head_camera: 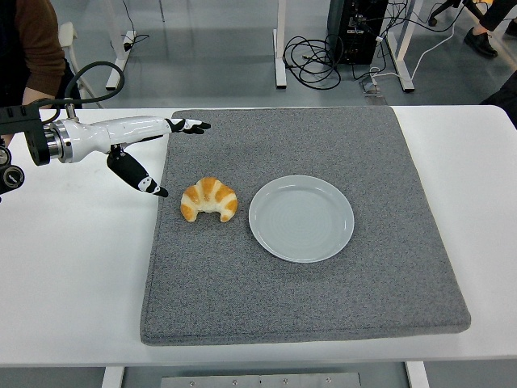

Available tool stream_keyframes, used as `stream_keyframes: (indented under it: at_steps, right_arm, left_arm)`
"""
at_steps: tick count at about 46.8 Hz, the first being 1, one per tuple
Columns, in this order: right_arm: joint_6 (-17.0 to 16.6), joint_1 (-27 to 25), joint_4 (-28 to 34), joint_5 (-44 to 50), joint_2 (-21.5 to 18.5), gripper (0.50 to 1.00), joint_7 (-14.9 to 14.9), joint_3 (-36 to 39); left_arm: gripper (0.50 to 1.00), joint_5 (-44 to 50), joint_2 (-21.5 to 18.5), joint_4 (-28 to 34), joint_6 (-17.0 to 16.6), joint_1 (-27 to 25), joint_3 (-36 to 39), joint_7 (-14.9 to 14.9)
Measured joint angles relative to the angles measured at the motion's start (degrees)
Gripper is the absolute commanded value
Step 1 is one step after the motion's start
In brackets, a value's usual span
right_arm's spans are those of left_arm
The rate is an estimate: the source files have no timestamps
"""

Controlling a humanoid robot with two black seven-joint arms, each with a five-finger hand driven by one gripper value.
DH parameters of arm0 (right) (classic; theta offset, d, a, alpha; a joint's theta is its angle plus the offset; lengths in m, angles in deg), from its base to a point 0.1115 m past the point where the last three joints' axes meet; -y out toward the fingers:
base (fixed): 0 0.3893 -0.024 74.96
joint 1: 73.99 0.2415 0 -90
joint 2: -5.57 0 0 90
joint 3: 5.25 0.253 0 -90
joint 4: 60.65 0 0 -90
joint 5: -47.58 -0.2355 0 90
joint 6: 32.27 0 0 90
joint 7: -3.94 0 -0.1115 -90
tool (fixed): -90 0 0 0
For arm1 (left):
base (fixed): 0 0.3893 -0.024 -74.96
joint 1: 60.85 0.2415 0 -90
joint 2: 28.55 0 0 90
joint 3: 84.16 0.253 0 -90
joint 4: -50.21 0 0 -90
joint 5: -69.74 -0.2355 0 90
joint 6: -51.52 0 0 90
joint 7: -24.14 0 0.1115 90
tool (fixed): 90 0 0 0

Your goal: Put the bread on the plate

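A golden croissant (209, 199) lies on the grey mat (323, 283), just left of an empty pale plate (301, 218). My left hand (166, 153) reaches in from the left edge, white with black fingertips. It is open, fingers stretched over the mat's far left corner and thumb pointing down beside the mat's left edge. The thumb tip sits a short way left of the croissant without touching it. The right arm is not in view.
The grey mat covers most of the white table (73, 267). A person's sleeve (36, 48) shows at the top left. Cables and desk legs lie on the floor beyond the table.
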Motion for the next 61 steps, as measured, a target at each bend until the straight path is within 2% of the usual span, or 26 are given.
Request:
stream_keyframes:
  at_steps: [8,14,22,31,47,61]
  right_arm:
    - [0.00,0.00,0.00,0.00,0.00,1.000,0.00,0.00]
    - [0.01,0.00,0.00,0.00,0.00,1.000,0.00,0.00]
    - [0.02,0.02,0.00,0.00,0.00,1.000,0.01,0.00]
    - [0.00,0.01,0.00,0.00,0.00,1.000,0.00,0.00]
    - [-0.02,0.01,0.00,0.00,0.00,1.000,0.00,0.00]
    - [-0.02,0.02,0.00,0.00,0.00,1.000,0.00,0.00]
  left_arm:
    - [0.963,-1.73,0.69,-0.26,-3.28,3.24,-0.32,-0.31]
    - [0.963,-1.92,3.13,-1.91,-6.91,6.23,-0.63,-1.27]
    - [0.960,-1.78,7.40,-7.36,-11.17,9.05,-0.72,-3.16]
    - [0.958,-1.35,10.68,-11.34,-12.01,10.98,-0.72,-4.72]
    - [0.951,-0.90,15.83,-15.48,-13.12,12.44,-0.71,-5.05]
    - [0.939,-0.70,19.68,-20.51,-13.65,13.65,-0.70,-6.59]
